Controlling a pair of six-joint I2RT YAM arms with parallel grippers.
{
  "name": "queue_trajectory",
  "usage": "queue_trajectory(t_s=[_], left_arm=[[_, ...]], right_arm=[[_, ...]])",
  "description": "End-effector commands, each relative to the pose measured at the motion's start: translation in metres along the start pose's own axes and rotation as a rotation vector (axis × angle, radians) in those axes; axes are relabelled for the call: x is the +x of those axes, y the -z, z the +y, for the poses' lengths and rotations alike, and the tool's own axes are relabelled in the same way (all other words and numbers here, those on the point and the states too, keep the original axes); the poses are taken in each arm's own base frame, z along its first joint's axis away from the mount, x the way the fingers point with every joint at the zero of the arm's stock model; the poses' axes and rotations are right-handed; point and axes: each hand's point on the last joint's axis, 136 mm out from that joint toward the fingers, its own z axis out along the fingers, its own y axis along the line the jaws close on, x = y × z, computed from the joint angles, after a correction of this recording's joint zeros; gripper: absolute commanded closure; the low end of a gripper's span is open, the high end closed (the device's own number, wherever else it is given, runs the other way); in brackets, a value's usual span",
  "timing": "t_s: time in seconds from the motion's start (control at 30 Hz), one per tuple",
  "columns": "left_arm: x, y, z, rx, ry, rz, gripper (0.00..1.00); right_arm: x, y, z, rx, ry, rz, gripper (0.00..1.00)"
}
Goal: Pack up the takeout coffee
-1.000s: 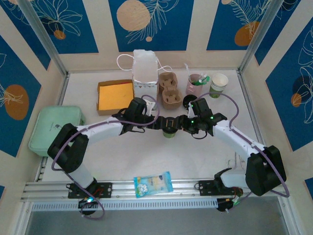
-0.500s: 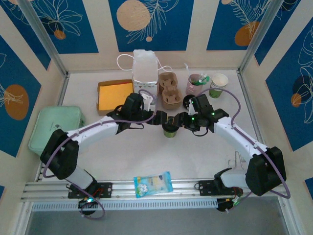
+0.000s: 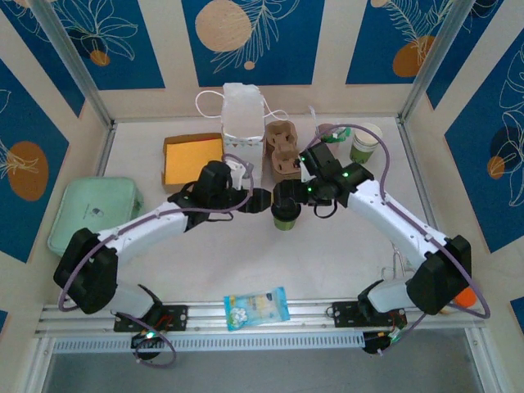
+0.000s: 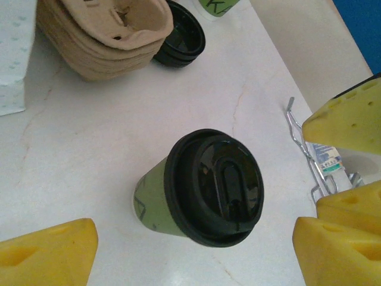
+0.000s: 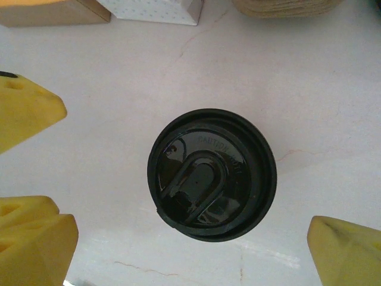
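The pale, marbled tabletop [image 3: 344, 262] carries a lidded green cup [image 3: 284, 218], upright beneath the right hand [image 3: 286, 195] and just beside the left hand [image 3: 262, 199]. Beyond both hands stand stacked pulp carriers [image 3: 282, 152], black lids [image 4: 181, 39], a white paper bag [image 3: 243, 115] and a yellow-lined box [image 3: 193, 160]. Well left of the left hand lies a mint-green case [image 3: 92, 211].
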Motion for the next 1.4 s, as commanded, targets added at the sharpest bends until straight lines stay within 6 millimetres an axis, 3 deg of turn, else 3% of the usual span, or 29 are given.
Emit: queue_trajectory(t_s=[0.0,0.47,0.83,1.37], left_arm=[[0.001,0.011,0.005,-0.02,-0.014,-0.018,0.15],[0.007,0.045,0.03,-0.107,0.021,-0.083,0.13],[0.017,0.05,0.041,-0.132,0.037,-0.084,0.13],[0.018,0.052,0.045,-0.136,0.044,-0.089,0.13]], right_arm=[[0.003,0.001,-0.004,0.055,0.08,0.043,0.01],[0.014,-0.025,-0.003,0.243,0.031,0.233,0.08],[0.02,-0.042,-0.006,0.319,0.017,0.262,0.1],[0.015,-0.051,0.001,0.288,0.029,0.255,0.15]])
